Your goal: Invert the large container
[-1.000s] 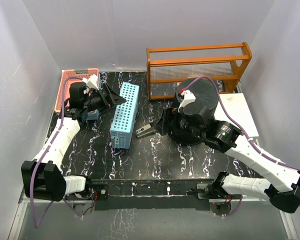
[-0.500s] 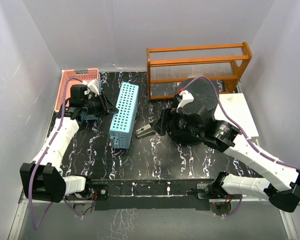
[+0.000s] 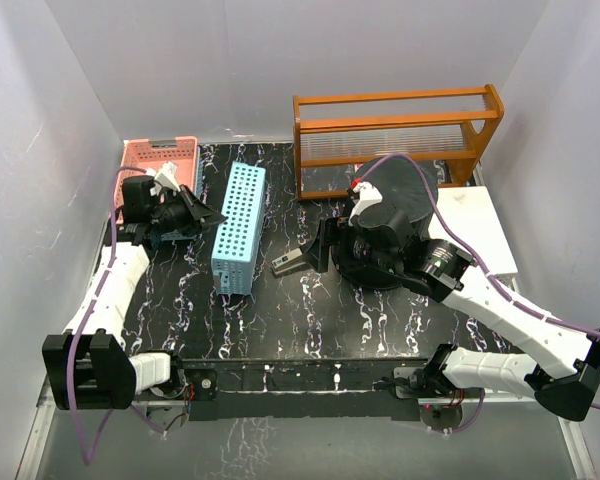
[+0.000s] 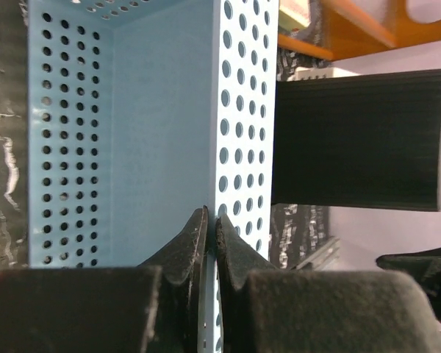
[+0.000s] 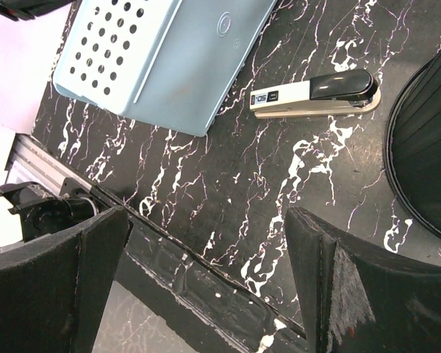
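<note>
The large container is the blue perforated basket; a black round bucket stands at the right of the table, its flat round face up and its wider end down on the marble top. It also shows in the left wrist view and at the right edge of the right wrist view. My right gripper hangs open just left of the bucket, with only bare table between its fingers. My left gripper is shut on the long wall of the blue perforated basket, which stands on its side. The jaws pinch that wall.
A stapler lies between the blue basket and the bucket, seen also in the right wrist view. A pink basket sits at the back left, a wooden rack behind the bucket, a white tray at right.
My left gripper has closed on the blue basket's wall and drawn back to the left, and the basket has shifted left with it. The right arm has barely moved.
</note>
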Available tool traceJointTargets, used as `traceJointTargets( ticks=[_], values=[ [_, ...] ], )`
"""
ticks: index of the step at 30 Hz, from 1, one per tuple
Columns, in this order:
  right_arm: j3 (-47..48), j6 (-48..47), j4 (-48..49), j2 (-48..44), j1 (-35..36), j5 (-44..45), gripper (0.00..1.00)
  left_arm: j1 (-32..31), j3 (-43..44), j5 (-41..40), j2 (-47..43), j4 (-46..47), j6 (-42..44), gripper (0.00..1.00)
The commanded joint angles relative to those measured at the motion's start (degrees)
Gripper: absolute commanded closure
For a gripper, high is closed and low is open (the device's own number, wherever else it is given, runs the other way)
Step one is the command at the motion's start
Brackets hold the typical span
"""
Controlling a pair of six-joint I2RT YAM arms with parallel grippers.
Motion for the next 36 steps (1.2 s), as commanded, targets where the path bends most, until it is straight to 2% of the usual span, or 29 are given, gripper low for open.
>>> traceJointTargets(
  ticks=[1,4,8,13,17,20,23,31,36],
  values=[
    [-0.2,0.8,3.8,-0.9,0.0,0.0,0.12,1.5,-7.0,13.5,-2.0,15.7,-13.6,1.00],
    [-0.4,1.1,4.5,-0.9,-0.1,-0.1,0.12,0.0,-10.9,15.0,-3.4,24.4,-22.0,1.00],
    [-0.6,1.3,5.3,-0.7,-0.1,-0.2,0.12,-6.2,-8.8,10.5,-5.1,23.1,-23.2,1.00],
    [-0.9,1.6,6.3,0.0,-0.1,-1.4,0.12,-8.1,-9.5,11.1,-5.8,29.0,-28.7,1.00],
    [-0.9,1.8,6.3,0.1,0.0,-1.6,0.12,-7.9,-10.3,9.7,-4.7,23.6,-24.2,1.00],
    [-0.9,1.8,5.6,-0.3,-0.1,-1.2,0.12,-7.0,-13.1,9.9,-4.0,23.8,-23.0,1.00],
    [-0.8,1.9,4.8,-1.0,-0.1,-0.5,0.12,-4.0,-14.4,10.1,-3.8,20.7,-20.3,1.00],
    [-1.0,1.8,4.7,-1.6,-0.1,0.1,0.12,1.7,-13.6,11.3,-2.1,10.9,-10.8,1.00],
    [-0.8,1.9,4.8,-0.9,0.0,0.0,0.12,3.5,-12.6,8.8,0.6,3.9,-3.3,1.00]
  ],
)
